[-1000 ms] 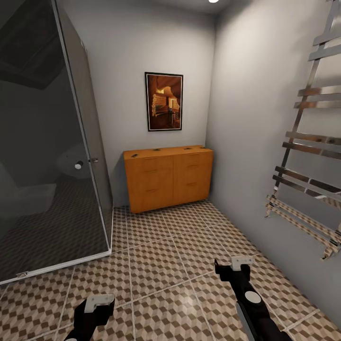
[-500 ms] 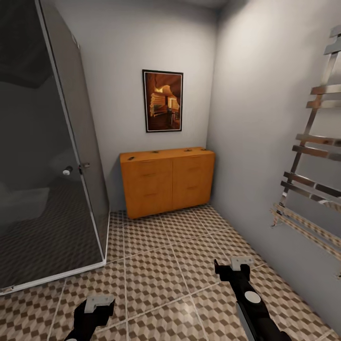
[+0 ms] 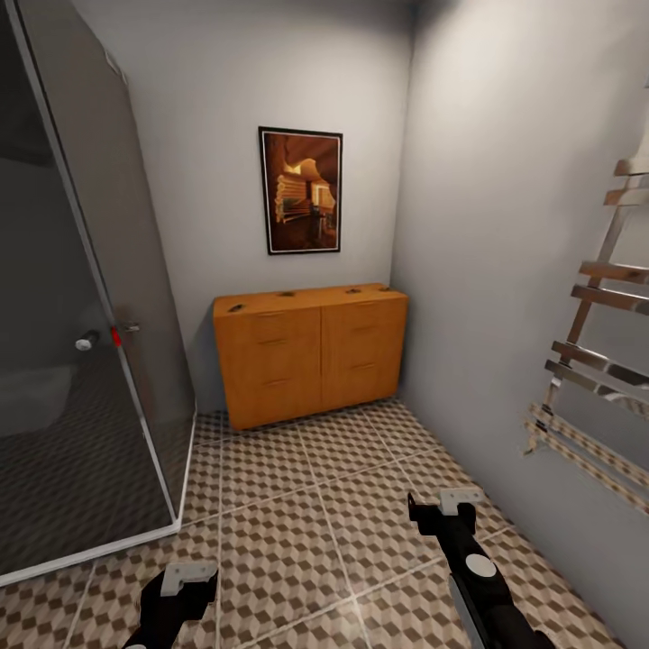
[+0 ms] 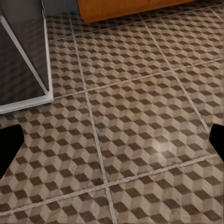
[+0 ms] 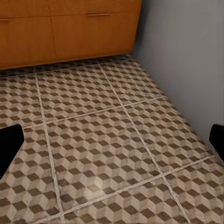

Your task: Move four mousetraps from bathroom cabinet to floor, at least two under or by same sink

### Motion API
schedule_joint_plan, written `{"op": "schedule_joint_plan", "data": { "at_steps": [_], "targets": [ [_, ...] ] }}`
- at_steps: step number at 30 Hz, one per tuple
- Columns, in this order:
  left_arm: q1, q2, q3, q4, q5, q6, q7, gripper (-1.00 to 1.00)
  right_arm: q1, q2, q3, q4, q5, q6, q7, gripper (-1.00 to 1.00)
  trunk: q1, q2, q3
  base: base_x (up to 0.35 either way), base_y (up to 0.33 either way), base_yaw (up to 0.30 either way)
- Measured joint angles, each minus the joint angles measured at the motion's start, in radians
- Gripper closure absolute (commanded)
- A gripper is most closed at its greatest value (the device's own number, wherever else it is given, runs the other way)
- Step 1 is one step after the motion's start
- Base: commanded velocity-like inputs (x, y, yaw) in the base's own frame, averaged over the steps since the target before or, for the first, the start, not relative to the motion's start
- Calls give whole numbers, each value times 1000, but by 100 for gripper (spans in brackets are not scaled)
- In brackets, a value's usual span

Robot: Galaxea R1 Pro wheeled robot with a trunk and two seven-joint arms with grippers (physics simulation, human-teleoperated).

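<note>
Head view puts your low orange-brown wooden cabinet [image 3: 311, 353] at the frame's centre against the back wall, with four small dark-topped mousetraps [image 3: 287, 293] spaced along its top. Your left gripper [image 3: 185, 577], lower left, and right gripper [image 3: 442, 503], lower right, hang over the cube-patterned tile floor [image 3: 297, 505], both released and holding nothing. A dark glass shower enclosure [image 3: 81, 342] fills the left.
</note>
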Motion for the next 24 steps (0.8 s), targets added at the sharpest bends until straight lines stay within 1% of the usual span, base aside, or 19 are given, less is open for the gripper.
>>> {"op": "schedule_joint_plan", "data": {
  "at_steps": [8, 15, 24],
  "targets": [
    [0, -1, 0, 1, 1, 0, 0, -100, 0, 0, 1, 0, 0, 0, -1, -100, 0, 0, 0, 237, -186, 0],
    [0, -1, 0, 5, 0, 0, 0, -100, 0, 0, 0, 0, 0, 0, -1, -100, 0, 0, 0, 190, -239, 0],
    [0, -2, 0, 6, 0, 0, 0, -100, 0, 0, 0, 0, 0, 0, -1, -100, 0, 0, 0, 257, -227, 0]
  ]
}}
